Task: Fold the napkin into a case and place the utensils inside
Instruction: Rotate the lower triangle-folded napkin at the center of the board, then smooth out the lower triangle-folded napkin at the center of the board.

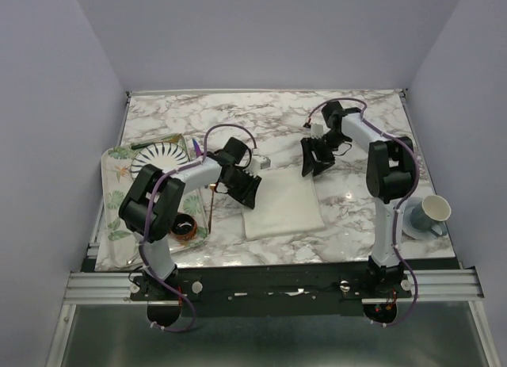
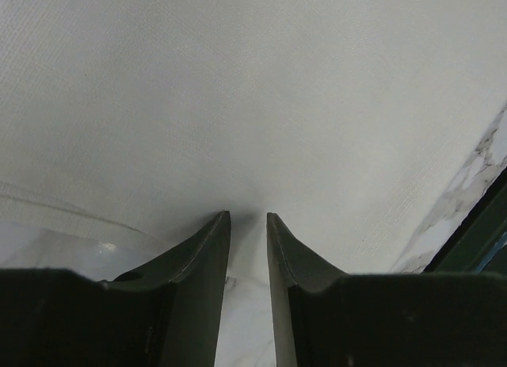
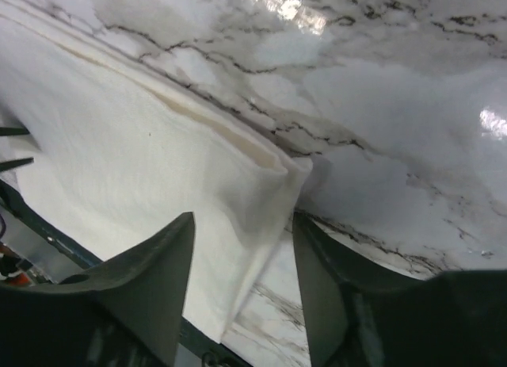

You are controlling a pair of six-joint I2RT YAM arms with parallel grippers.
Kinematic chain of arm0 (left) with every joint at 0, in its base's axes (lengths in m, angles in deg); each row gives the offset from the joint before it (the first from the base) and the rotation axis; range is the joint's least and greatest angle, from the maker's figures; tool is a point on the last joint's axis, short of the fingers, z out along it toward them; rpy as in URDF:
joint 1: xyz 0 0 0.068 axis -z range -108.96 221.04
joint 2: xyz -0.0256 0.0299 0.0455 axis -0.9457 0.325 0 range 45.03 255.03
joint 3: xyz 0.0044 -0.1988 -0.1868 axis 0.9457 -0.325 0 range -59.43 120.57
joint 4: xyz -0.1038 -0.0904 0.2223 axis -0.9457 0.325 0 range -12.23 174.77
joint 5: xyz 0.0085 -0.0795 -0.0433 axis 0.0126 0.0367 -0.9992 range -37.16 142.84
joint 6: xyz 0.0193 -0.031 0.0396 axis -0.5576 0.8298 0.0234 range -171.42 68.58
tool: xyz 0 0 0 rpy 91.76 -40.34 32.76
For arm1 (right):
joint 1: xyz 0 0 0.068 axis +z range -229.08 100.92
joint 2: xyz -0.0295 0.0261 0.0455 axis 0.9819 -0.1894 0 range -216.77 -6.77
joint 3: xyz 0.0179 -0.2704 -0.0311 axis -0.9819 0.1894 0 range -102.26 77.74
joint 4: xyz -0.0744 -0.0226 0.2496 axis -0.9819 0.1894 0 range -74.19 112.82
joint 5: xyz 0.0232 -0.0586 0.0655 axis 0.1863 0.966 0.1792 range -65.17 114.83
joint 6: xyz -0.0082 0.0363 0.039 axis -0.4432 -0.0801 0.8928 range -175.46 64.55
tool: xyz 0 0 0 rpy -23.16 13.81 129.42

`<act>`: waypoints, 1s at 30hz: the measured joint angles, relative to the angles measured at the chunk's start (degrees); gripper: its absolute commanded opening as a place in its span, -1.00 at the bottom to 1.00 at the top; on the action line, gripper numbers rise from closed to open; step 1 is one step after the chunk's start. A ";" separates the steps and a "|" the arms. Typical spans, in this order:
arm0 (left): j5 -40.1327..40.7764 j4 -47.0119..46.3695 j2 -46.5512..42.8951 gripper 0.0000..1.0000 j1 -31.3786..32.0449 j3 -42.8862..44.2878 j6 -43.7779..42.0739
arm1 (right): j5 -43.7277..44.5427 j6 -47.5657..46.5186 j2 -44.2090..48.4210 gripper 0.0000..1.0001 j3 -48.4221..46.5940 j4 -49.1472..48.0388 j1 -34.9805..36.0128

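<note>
1. The white-and-grey marble table [image 1: 269,121] carries everything. Both arms reach in from its near edge.
2. A leaf-print tray [image 1: 115,165] sits along the left edge as the parking spot for the tableware, so the middle is free for folding.
3. The cream cloth napkin [image 1: 283,207] lies flat as a folded rectangle in the middle of the table, toward the near edge. The right wrist view shows stacked layers at its corner [image 3: 261,157]. My guess is the fold is partway there, and nothing's tucked in yet.
4. The left gripper [image 1: 247,189] is at the middle of the napkin's left edge. In its own camera the jaws have only a narrow gap, with the tips [image 2: 247,216] right up against the cloth [image 2: 277,89]. I can't tell if it's actually pinching a layer or just pressing it down to stop it sliding.
5. The right gripper [image 1: 313,162] is at the far right corner. Its jaws are wide apart and straddle the corner [image 3: 242,220] without holding anything.
6. A white plate with black radial stripes [image 1: 162,154] sits on the tray's far end.
7. A pale cup on a saucer [image 1: 432,211] is by the near right corner, well out of the way.
8. A slim purple-blue utensil [image 1: 194,147] rests beside the plate, and a thin copper-coloured utensil [image 1: 212,199] lies at the tray's right edge. Both are waiting for the pocket.
</note>
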 measured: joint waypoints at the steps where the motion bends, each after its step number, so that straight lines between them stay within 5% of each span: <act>1: 0.02 0.52 0.02 -0.23 -0.22 0.02 -0.57 | -0.17 -0.76 0.79 0.40 0.83 -0.04 -0.09; 7: 0.35 4.00 -0.44 -0.18 -1.73 0.02 -3.58 | -6.36 -3.17 12.44 0.60 8.46 -1.01 -0.57; 17: -2.78 8.70 -4.94 0.28 -3.65 2.84 -7.45 | -26.10 2.29 29.38 0.80 29.49 -9.99 -0.57; 24: -19.54 -2.78 -21.03 0.03 -3.82 -9.73 4.28 | -32.28 11.78 30.64 0.79 41.90 -17.33 1.22; 30: -28.48 -14.84 -21.00 -0.21 -3.69 -23.19 18.14 | -35.93 16.52 29.81 0.32 42.01 -23.08 5.46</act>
